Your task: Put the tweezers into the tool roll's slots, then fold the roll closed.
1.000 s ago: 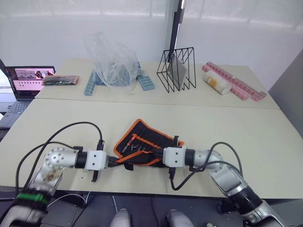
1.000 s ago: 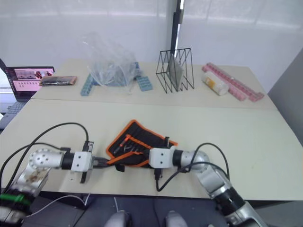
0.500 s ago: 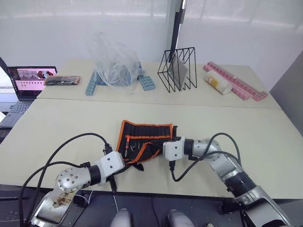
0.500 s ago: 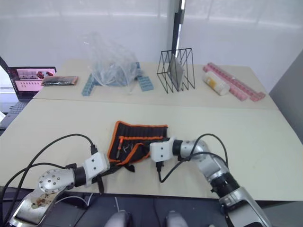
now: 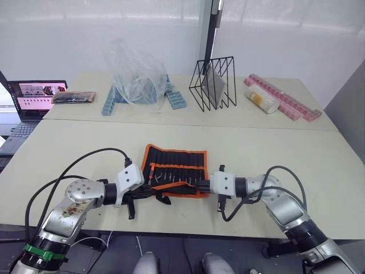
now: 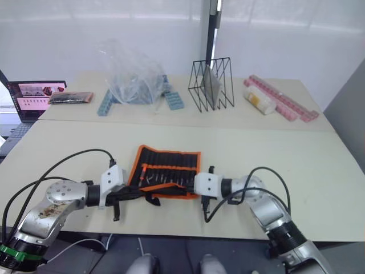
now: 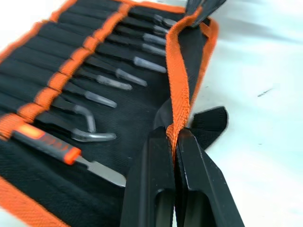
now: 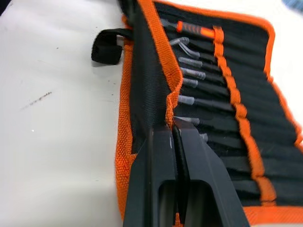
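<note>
While the tool roll (image 5: 174, 173) lies spread open at the lower centre of the head views, on the near cream table (image 5: 274, 157), both grippers pinch its near flap. The left gripper (image 5: 149, 191) reaches in from the lower left and the right gripper (image 5: 199, 185) from the lower right; each has its two black fingers pressed together on the flap's orange trim.

No brand, label or readable writing shows on the roll or the tools.

From the head views the roll reads as a black rectangle edged in orange, with small pale tool tips in a row. The left wrist view brings that row close: the tweezers (image 7: 120, 73) sit tucked in the slots (image 7: 57, 66), their clear-capped points sticking out past an orange strip, and one has a bent tip. Beside them lies a tool with an orange and black handle (image 7: 47, 146). A black strap (image 7: 208, 124) loops out from the roll's edge onto the table. The right wrist view shows the same flap lifted into a ridge between the two pinch points.

Across the upper part of the head views, a laptop stands off the table at far left, and on the far table stand a crumpled clear plastic bag (image 5: 134, 71), a black wire rack (image 5: 212, 83) and a pink strip of boxes (image 5: 282, 98) at upper right.
</note>
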You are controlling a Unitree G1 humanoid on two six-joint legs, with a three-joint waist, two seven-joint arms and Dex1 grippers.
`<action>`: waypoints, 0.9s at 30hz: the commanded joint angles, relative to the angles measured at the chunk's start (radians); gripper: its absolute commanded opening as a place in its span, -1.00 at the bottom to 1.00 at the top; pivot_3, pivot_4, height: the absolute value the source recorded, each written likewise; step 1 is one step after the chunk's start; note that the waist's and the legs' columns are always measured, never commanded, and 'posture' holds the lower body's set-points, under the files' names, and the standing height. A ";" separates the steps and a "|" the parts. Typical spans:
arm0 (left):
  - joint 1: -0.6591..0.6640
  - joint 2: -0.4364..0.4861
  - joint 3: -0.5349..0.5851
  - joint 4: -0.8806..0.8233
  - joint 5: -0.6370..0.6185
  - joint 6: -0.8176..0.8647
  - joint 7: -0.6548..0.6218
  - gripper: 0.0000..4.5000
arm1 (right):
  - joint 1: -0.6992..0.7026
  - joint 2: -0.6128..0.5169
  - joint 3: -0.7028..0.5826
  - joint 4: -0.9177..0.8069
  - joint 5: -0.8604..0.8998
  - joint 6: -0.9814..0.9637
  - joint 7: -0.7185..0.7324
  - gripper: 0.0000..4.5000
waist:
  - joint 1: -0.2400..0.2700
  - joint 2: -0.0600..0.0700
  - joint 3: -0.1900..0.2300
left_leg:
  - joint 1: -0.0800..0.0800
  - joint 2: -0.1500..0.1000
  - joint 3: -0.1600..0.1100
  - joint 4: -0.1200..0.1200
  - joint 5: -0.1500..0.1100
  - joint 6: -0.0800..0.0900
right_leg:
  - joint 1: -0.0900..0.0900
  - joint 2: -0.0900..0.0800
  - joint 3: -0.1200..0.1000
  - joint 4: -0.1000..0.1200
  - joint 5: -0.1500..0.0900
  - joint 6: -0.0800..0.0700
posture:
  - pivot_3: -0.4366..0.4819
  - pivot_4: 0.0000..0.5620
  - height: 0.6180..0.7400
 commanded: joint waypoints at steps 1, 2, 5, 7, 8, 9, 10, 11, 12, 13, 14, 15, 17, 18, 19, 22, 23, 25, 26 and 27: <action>-0.054 0.004 -0.005 0.062 -0.008 0.045 -0.017 -0.98 | 0.001 -0.015 -0.050 -0.001 -0.008 0.079 -0.027 -1.00 | 0.003 0.000 0.000 | 0.000 0.000 0.000 0.000 0.000 0.000 | 0.000 0.000 0.000 0.000 0.000 0.000 | -0.05 -0.47 0.48; -0.073 -0.006 -0.010 0.090 -0.004 0.048 -0.007 -0.98 | -0.006 -0.007 -0.050 0.003 -0.015 0.092 -0.042 -1.00 | 0.003 0.000 0.000 | 0.000 0.000 0.000 0.000 0.000 0.000 | 0.000 0.000 0.000 -0.001 0.000 0.000 | -0.05 -0.47 0.48; -0.096 -0.016 -0.019 0.125 -0.001 0.040 -0.006 -0.98 | -0.019 0.011 -0.055 -0.003 -0.012 0.133 -0.063 -1.00 | 0.003 0.000 0.000 | 0.000 -0.001 0.000 0.000 0.000 0.000 | 0.000 0.000 0.000 -0.001 0.000 0.000 | -0.05 -0.47 0.48; -0.115 -0.021 -0.028 0.147 0.009 0.031 -0.005 -0.98 | -0.022 0.010 -0.054 -0.004 -0.021 0.145 -0.066 -1.00 | 0.003 0.000 0.000 | 0.000 0.000 0.000 0.000 0.000 0.000 | 0.000 0.000 0.000 -0.001 0.000 0.000 | -0.05 -0.47 0.48; -0.129 -0.027 -0.032 0.159 0.014 0.026 0.001 -0.98 | -0.025 0.008 -0.055 0.000 -0.027 0.148 -0.070 -1.00 | 0.004 0.000 0.000 | 0.000 0.000 0.000 0.000 0.000 0.000 | 0.000 0.000 0.000 -0.001 0.000 0.000 | -0.05 -0.47 0.48; -0.142 -0.032 -0.036 0.170 0.017 0.024 0.004 -0.98 | -0.029 0.007 -0.057 0.005 -0.031 0.148 -0.075 -1.00 | 0.005 0.000 0.000 | 0.000 0.000 0.000 0.000 0.000 0.000 | 0.000 0.000 0.000 -0.001 0.000 0.000 | -0.05 -0.47 0.48; -0.154 -0.036 -0.041 0.176 0.018 0.025 0.004 -0.98 | -0.036 0.007 -0.058 0.012 -0.035 0.146 -0.078 -1.00 | 0.006 0.000 0.000 | 0.000 -0.001 0.000 0.000 0.000 0.000 | 0.000 0.000 0.000 -0.001 0.000 0.000 | -0.05 -0.47 0.48; -0.163 -0.039 -0.044 0.180 0.018 0.027 0.004 -0.98 | -0.041 0.007 -0.059 0.016 -0.037 0.147 -0.080 -1.00 | 0.007 0.000 0.000 | -0.001 -0.001 0.000 0.000 0.000 0.000 | 0.000 0.000 0.000 -0.001 0.000 0.000 | -0.05 -0.47 0.48; -0.173 -0.043 -0.047 0.185 0.018 0.030 0.002 -0.98 | -0.047 0.006 -0.058 0.018 -0.040 0.148 -0.078 -1.00 | 0.007 0.000 0.000 | -0.001 -0.001 0.000 0.000 0.000 0.000 | 0.000 0.000 0.000 -0.001 0.000 0.000 | -0.05 -0.47 0.48; -0.181 -0.047 -0.049 0.191 0.020 0.031 0.001 -0.98 | -0.051 0.006 -0.058 0.017 -0.040 0.151 -0.075 -1.00 | 0.008 0.000 0.000 | -0.001 -0.001 0.000 0.000 0.000 0.000 | 0.000 0.000 0.000 -0.001 0.000 0.000 | -0.05 -0.47 0.48; -0.187 -0.050 -0.053 0.197 0.024 0.030 0.001 -0.98 | -0.052 0.005 -0.058 0.013 -0.036 0.158 -0.068 -1.00 | 0.008 0.000 0.000 | -0.001 -0.001 0.000 0.000 0.000 0.000 | 0.000 0.000 0.000 -0.001 0.000 0.000 | -0.05 -0.47 0.48; -0.192 -0.050 -0.059 0.202 0.030 0.027 -0.001 -0.98 | -0.051 0.003 -0.057 0.009 -0.034 0.162 -0.062 -1.00 | 0.008 0.000 0.000 | -0.001 -0.001 0.000 0.000 0.000 0.000 | 0.000 0.000 0.000 -0.001 0.000 0.000 | -0.05 -0.47 0.48; -0.196 -0.051 -0.066 0.207 0.038 0.024 -0.003 -1.00 | -0.049 0.000 -0.059 0.004 -0.036 0.163 -0.062 -0.87 | 0.009 0.000 0.000 | -0.001 -0.001 0.000 0.000 0.000 0.000 | 0.000 0.000 0.000 -0.001 0.000 0.000 | -0.05 -0.47 0.48; -0.197 -0.052 -0.067 0.207 0.041 0.024 -0.003 -1.00 | -0.048 0.000 -0.060 0.003 -0.039 0.162 -0.065 -0.73 | 0.009 0.000 0.000 | -0.001 -0.001 0.000 0.000 0.000 0.000 | 0.000 0.000 0.000 -0.001 0.000 0.000 | -0.05 -0.47 0.48; -0.198 -0.053 -0.069 0.210 0.045 0.024 -0.002 -1.00 | -0.045 -0.001 -0.059 -0.002 -0.038 0.167 -0.063 -0.61 | 0.009 0.000 0.000 | -0.001 -0.001 0.000 0.000 0.000 0.000 | 0.000 0.000 0.000 -0.001 0.000 0.000 | -0.05 -0.47 0.48; -0.210 -0.064 -0.067 0.224 0.051 0.024 0.010 -1.00 | -0.038 0.002 -0.065 -0.021 -0.036 0.181 -0.069 -0.18 | 0.009 0.000 0.000 | -0.001 -0.001 0.000 0.000 0.000 0.000 | 0.000 0.000 0.000 -0.001 0.000 0.000 | -0.05 -0.47 0.48; -0.214 -0.066 -0.068 0.227 0.051 0.024 0.010 -1.00 | -0.033 0.006 -0.078 -0.039 -0.024 0.195 -0.074 -0.03 | 0.009 0.000 0.000 | -0.001 -0.001 0.000 0.000 0.000 0.000 | 0.000 0.000 0.000 -0.001 0.000 0.000 | -0.05 -0.47 0.48; -0.219 -0.070 -0.069 0.232 0.053 0.023 0.008 -1.00 | -0.020 0.009 -0.105 -0.079 0.012 0.224 -0.069 0.29 | 0.010 0.000 0.000 | -0.001 -0.001 0.000 0.000 0.000 0.000 | 0.000 0.000 0.000 -0.001 0.000 0.000 | -0.05 -0.47 0.48; -0.221 -0.071 -0.070 0.234 0.054 0.023 0.007 -1.00 | -0.009 0.010 -0.126 -0.110 0.040 0.241 -0.065 0.42 | 0.010 0.000 0.000 | -0.001 -0.001 0.000 0.000 0.000 0.000 | 0.000 0.000 0.000 -0.001 0.000 0.000 | -0.05 -0.47 0.48; -0.222 -0.071 -0.070 0.235 0.056 0.023 0.005 -1.00 | 0.003 0.009 -0.145 -0.147 0.071 0.258 -0.059 0.42 | 0.011 0.000 0.000 | -0.001 -0.001 0.000 0.000 0.000 0.000 | 0.000 0.000 0.000 -0.001 0.000 0.000 | -0.05 -0.47 0.48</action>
